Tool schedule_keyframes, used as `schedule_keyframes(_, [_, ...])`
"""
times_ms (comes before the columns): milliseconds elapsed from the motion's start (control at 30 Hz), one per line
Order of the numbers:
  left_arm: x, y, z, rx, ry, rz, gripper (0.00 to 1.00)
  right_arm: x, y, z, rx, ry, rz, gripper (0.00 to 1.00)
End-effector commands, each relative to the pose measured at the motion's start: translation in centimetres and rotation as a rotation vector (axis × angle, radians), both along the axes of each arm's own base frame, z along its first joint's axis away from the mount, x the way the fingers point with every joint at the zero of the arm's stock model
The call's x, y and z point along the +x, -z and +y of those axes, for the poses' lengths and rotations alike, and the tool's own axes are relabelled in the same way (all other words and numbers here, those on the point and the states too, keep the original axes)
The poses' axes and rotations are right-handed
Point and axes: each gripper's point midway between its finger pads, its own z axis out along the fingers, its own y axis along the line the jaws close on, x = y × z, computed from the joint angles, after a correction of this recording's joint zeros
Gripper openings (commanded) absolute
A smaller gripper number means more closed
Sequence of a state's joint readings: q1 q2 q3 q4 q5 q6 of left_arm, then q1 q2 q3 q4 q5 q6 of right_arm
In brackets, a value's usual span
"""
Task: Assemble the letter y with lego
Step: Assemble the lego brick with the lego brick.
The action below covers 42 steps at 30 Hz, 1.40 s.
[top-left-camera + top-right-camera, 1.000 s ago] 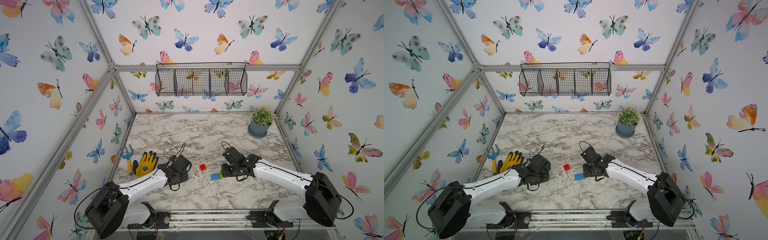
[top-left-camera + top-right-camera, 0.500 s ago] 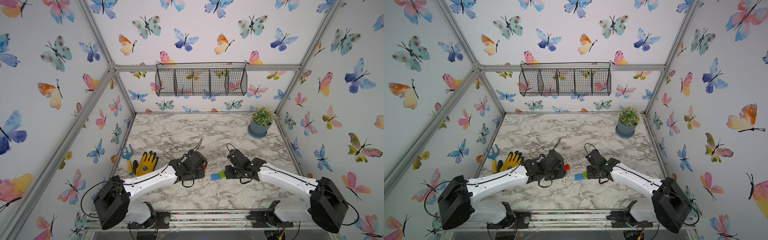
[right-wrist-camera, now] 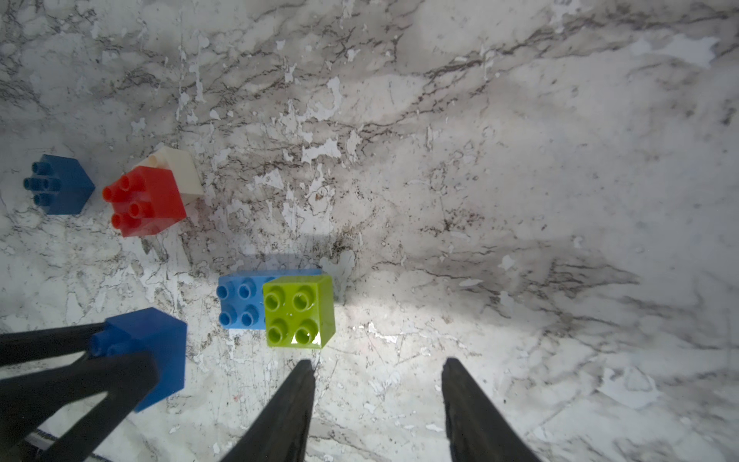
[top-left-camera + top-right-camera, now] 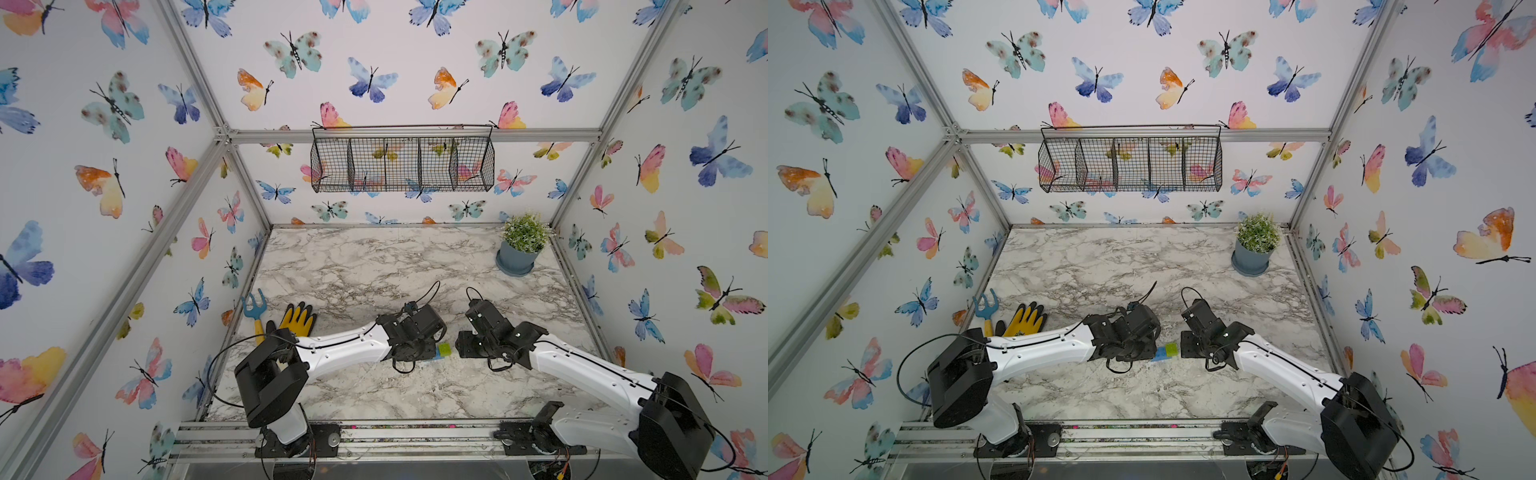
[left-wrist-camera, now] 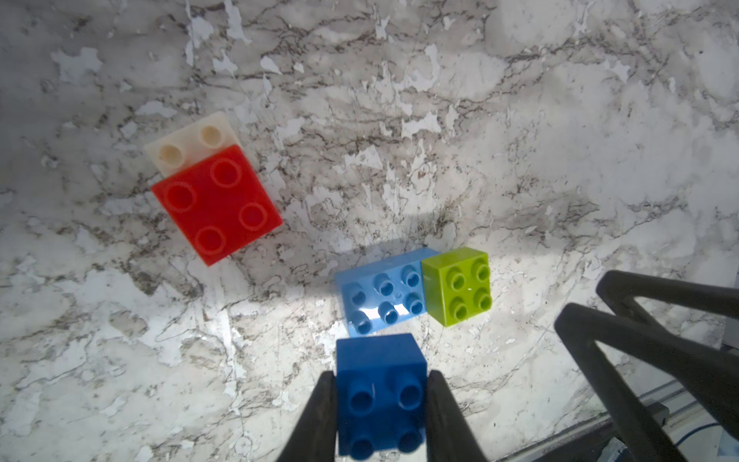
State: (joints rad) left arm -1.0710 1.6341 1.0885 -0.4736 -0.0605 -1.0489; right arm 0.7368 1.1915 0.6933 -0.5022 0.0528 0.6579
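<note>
In both top views the two arms are seen meeting low over the marble table (image 4: 374, 257), and only a bit of the lego is visible between them: the lime green brick (image 4: 445, 349) pressed onto the long blue brick (image 4: 1160, 353). The jaws themselves can't be made out from up here.

Left wrist view: a dark blue square brick (image 5: 380, 394) is clamped between the fingers of the left gripper (image 5: 380, 404), held just short of the long blue brick's free end. The green one is seated on the other end. A red brick (image 5: 216, 204) is stacked half over a cream brick (image 5: 192, 142), well apart from the rest.

Right wrist view: the right gripper (image 3: 378, 384) is parted and nothing is held; the green brick sits just ahead of its fingertips. A second dark blue square (image 3: 60, 184) is spotted beside the red one. Count: two dark blue, one long blue, one green, one red, one cream, so six
</note>
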Motion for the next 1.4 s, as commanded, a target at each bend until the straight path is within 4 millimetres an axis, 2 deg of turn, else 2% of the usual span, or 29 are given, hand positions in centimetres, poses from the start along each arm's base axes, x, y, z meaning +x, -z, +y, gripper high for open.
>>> schedule_keyframes(0, [-0.5, 1.0, 0.1, 0.041, -0.013, 0.04, 0.13, 0.1, 0.0, -0.7, -0.012, 0.0, -0.02, 0.54])
schedule_keyframes(400, [-1.0, 3.4, 1.3, 0.115, -0.074, 0.093, 0.09, -0.1, -0.1, -1.3, 0.0, 0.004, -0.035, 0.55])
schedule_keyframes(733, [-0.2, 3.4, 1.7, 0.13, -0.125, 0.06, 0.08, -0.6, -0.1, -1.7, 0.006, 0.004, -0.04, 0.55])
schedule_keyframes(1367, [0.6, 2.5, 1.0, 0.123, -0.116, 0.023, 0.08, -1.1, 0.6, -1.9, 0.013, 0.009, -0.026, 0.55])
